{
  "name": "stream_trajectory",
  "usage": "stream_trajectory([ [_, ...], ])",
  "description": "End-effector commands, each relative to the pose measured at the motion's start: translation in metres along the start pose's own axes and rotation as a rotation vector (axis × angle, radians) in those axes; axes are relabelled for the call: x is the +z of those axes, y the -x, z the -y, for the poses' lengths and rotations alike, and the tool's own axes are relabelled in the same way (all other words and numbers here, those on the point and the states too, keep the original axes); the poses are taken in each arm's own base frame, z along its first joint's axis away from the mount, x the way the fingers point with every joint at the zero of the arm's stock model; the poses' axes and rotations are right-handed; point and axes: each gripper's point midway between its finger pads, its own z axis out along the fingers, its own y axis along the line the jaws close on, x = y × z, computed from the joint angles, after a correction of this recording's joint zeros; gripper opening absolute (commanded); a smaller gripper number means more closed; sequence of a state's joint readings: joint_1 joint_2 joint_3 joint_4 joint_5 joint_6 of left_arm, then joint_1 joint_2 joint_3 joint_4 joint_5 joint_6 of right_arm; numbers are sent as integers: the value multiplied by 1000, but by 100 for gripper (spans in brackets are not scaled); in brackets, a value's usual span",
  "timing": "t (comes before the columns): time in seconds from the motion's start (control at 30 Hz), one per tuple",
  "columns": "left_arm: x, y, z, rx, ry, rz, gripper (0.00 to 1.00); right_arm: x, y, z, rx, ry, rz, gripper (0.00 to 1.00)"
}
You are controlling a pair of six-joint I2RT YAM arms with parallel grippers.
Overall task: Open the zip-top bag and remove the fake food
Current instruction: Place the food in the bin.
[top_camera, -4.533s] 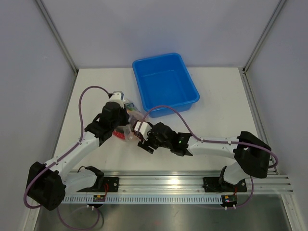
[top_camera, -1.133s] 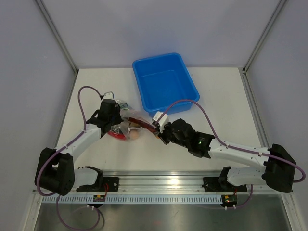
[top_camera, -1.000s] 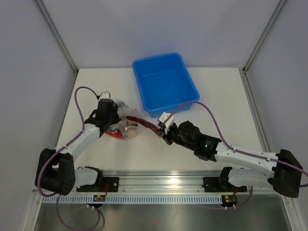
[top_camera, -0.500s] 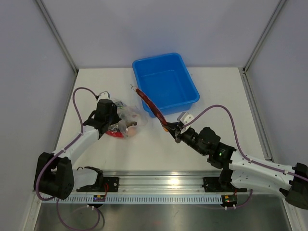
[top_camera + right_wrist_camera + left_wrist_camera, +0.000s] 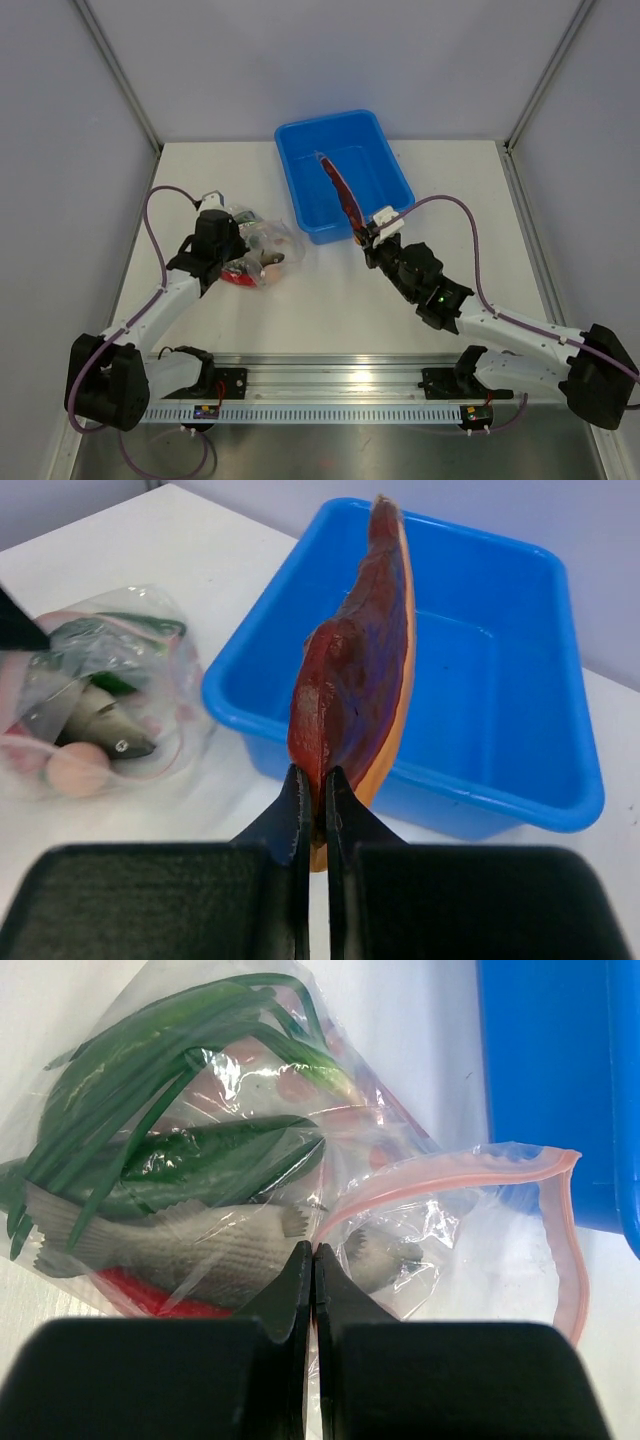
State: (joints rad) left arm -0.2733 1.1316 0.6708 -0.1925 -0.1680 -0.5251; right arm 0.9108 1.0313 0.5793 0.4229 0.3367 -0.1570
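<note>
Left jaws pinched together on film of zip-top bag (image 5: 262,245), desk (image 5: 300,310) 9 o'clock, fake food (image 5: 170,1235) inside; thin, slippery, likely best gripped at pink zip strip (image 5: 568,1250). Right jaws clamped on end of red cured meat strip: light, stiff, may pivot. Beyond, blue tub (image 5: 322,234), 12 o'clock.

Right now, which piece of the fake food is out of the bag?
The long red cured meat strip, clamped in the right gripper near the blue tub. The grey fish, green onion and pale egg lie inside the zip-top bag.
</note>
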Motion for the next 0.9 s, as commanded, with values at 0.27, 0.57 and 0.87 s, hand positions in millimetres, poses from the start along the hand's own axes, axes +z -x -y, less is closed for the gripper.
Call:
stream_trajectory([
  [0.27,-7,14,4,-12,-27,62,0,76,31,63,32,-144,37,0],
  [0.57,-11,16,4,-12,-33,83,0,118,1,99,98,-127,-38,0],
  [0.87,-16,19,2,-21,-33,104,0,138,-25,111,143,-125,-80,1],
])
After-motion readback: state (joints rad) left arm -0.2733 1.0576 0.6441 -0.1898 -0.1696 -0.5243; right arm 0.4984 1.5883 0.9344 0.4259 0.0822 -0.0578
